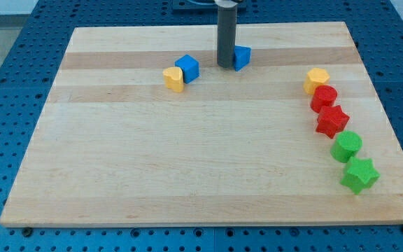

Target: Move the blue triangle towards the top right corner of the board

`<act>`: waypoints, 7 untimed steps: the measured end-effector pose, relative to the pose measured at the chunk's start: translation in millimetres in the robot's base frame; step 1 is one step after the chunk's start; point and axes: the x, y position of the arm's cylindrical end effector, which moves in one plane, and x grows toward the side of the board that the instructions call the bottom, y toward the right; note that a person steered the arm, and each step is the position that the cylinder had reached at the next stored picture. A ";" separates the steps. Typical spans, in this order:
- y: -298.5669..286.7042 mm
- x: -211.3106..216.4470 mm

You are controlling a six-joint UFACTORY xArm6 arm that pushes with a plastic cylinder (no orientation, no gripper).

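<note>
The blue triangle [242,57] lies near the view's top, a little right of centre, partly hidden by my rod. My tip [227,66] rests on the board right against the triangle's left side. A blue cube [187,67] sits further to the left, with a yellow block [174,79] touching its lower left.
On the wooden board [187,161], a curved line of blocks runs down the view's right: a yellow hexagon [316,80], a red cylinder [323,98], a red star [332,120], a green cylinder [346,146] and a green star [359,174].
</note>
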 end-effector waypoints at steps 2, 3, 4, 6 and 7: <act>15.1 -13.9; 29.3 -4.3; 57.5 -4.2; 111.8 -4.2; 123.5 -4.3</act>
